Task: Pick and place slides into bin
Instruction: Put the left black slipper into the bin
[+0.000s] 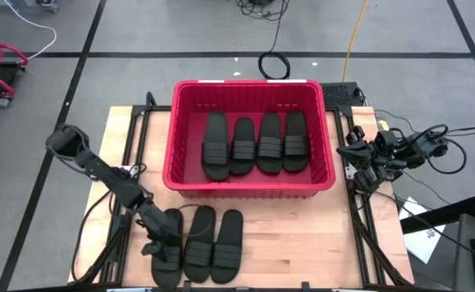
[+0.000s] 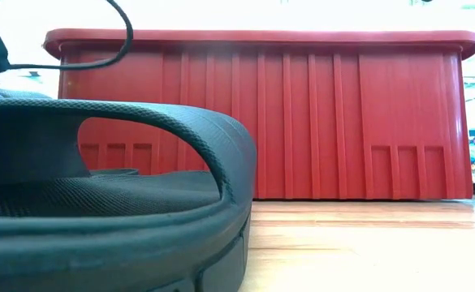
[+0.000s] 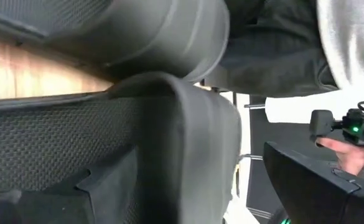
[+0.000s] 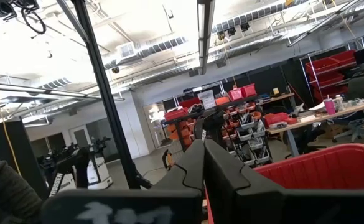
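Reaching: the left gripper (image 1: 157, 242) is down at the table's near edge, over the outermost of three sandals (image 1: 213, 243) lying side by side outside the bin (image 1: 172, 146).
Step in hand: judged as lining up a pick, since four sandals (image 1: 255, 143) already sit in a row inside the bin and three remain on the table.
Left gripper state: fingers spread wide, though not fully, nothing clamped between them; the left wrist view is filled by a ribbed strap (image 3: 188, 137) and textured sole right in front of them.
Next move: likely close on that strap or sole edge, lift clear of the neighbouring sandal just beside it, then carry up and away toward the bin, which stands ahead of the gripper.
Left arm pose: stretched from its base at the table's side, elbow bent, wrist tipped down.
Right gripper (image 1: 365, 168): fingers pressed together, empty, folded back beside the bin's right wall, well away from the loose sandals.
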You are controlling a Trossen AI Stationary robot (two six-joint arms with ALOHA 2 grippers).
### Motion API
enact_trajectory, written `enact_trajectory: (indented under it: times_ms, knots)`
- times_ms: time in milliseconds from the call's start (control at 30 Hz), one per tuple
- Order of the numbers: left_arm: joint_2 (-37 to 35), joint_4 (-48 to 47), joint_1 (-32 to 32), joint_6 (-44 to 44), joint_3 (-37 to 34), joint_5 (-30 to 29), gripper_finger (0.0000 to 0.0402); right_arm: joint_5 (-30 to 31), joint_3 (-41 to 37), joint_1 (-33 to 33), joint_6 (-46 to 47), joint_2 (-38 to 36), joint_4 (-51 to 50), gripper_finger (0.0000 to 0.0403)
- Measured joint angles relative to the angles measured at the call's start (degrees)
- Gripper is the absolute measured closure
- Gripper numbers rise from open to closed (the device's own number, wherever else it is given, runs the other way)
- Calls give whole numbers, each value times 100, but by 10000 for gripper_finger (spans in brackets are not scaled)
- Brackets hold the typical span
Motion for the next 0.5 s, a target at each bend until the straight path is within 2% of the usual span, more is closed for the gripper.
enact_trajectory:
  times_ms: [200,300,400,500]
  knots:
    - [426,350,-134,-57,0,42,65,1,0,1,0,0,0,403]
    - [563,649,-180,-56,0,250,85,0,0,2,0,0,0,403]
    - [571,848,-178,16,1,312,143,0,0,0,-2,0,-2,403]
    - [573,817,-175,31,2,366,238,0,0,2,-4,0,-8,403]
